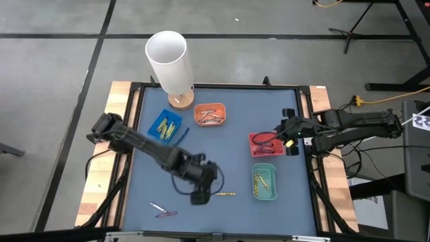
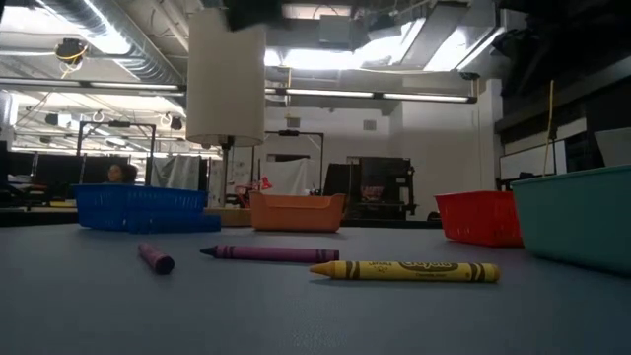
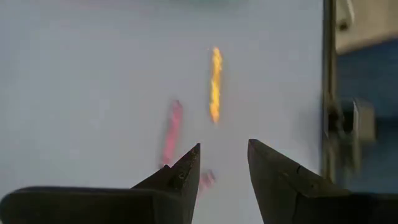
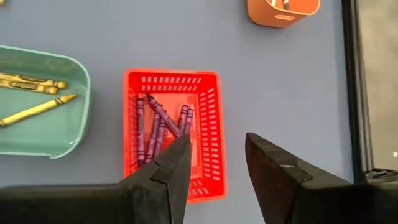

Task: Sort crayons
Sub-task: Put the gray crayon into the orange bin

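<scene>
I work in a robotics lab or workshop, an open industrial room, not a home. Across the top of the low view I see an unfinished ceiling (image 2: 325,39) with bare ducts (image 2: 118,49) at upper left and long strip lights (image 2: 375,96). Behind my surface (image 2: 296,306), racks and dark equipment (image 2: 375,187) fill the middle distance, and a person (image 2: 116,174) sits at far left. From above, the floor (image 1: 54,67) is grey concrete crossed by dark lines, with tripod legs (image 1: 363,27) and a yellow cable (image 1: 336,3) at upper right, and loose cables (image 1: 356,161) at the right edge.
</scene>
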Controlling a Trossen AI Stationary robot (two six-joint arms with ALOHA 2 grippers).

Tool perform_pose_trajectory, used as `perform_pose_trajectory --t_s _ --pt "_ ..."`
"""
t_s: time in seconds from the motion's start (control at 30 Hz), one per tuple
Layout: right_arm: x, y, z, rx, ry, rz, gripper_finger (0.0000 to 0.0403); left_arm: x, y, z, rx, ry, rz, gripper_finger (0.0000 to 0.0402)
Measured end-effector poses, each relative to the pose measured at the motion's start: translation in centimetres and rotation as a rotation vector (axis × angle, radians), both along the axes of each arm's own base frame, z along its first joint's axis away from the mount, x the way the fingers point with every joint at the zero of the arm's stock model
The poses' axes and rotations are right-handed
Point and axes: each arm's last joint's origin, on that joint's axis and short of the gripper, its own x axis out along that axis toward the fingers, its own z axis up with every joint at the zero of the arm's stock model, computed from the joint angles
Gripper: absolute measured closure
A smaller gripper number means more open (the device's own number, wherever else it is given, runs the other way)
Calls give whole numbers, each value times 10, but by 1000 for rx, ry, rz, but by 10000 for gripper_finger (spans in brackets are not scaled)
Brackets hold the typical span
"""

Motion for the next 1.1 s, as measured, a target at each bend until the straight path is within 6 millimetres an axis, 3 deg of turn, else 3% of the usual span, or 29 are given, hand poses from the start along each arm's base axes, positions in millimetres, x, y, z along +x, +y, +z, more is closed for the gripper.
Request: perform_pose_trajectory --t_s 0.3,0.5,0.77,1.1 --pt "0 0 0 7 -1 4 251 -50 -62 -14 51 183 -153 283" --pt "0 0 0 7 -3 4 251 -87 -89 -17 142 290 -260 283" --pt "0 0 0 12 -5 -2 251 -121 -109 -28 172 379 -217 283" --pt "0 0 0 27 -10 -26 251 -149 -114 -74 201 467 -247 283"
